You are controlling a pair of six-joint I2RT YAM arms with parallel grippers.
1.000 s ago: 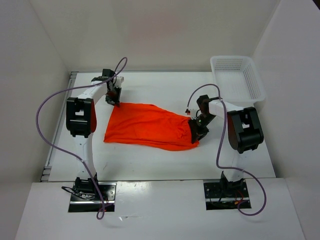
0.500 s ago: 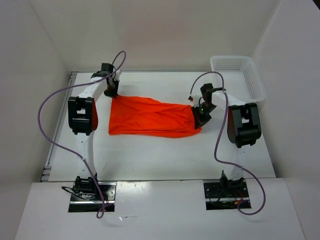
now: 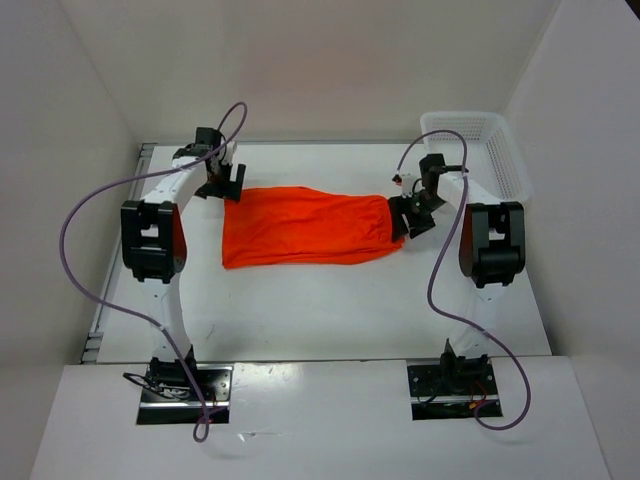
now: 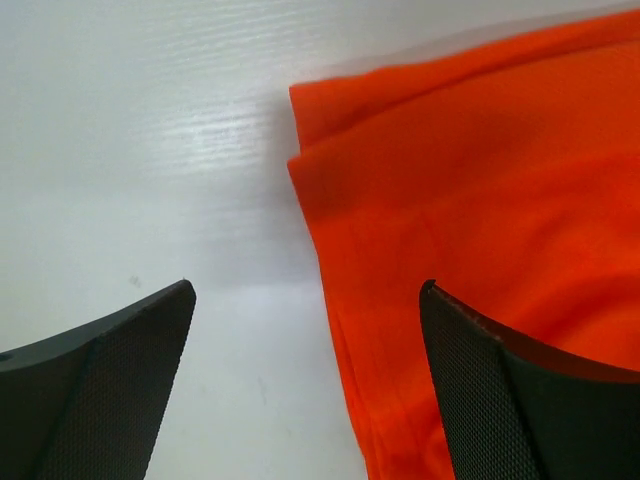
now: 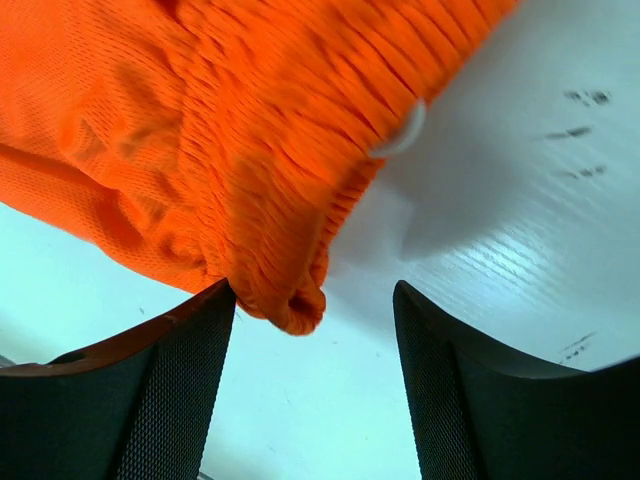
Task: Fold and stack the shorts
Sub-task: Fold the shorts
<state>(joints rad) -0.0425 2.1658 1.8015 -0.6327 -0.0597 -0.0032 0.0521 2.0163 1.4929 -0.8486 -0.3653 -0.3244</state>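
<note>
The orange shorts (image 3: 305,225) lie flat and stretched sideways on the white table, folded into one long band. My left gripper (image 3: 222,185) stands open at their far left corner. In the left wrist view the shorts (image 4: 480,170) run down between the wide-apart fingers (image 4: 110,390), and the gripper (image 4: 305,300) grips nothing. My right gripper (image 3: 412,215) is open at the shorts' right end. In the right wrist view the gathered waistband corner (image 5: 270,220) sits loose between the fingers (image 5: 150,390) of the gripper (image 5: 315,287), with a bit of white drawstring (image 5: 400,132) showing.
A white mesh basket (image 3: 475,150) stands at the far right corner of the table. White walls enclose the table on three sides. Purple cables loop above both arms.
Both grippers carried the shorts toward the back of the table, pulling them straighter, then opened and let go. The shorts now lie flatter and farther back.
</note>
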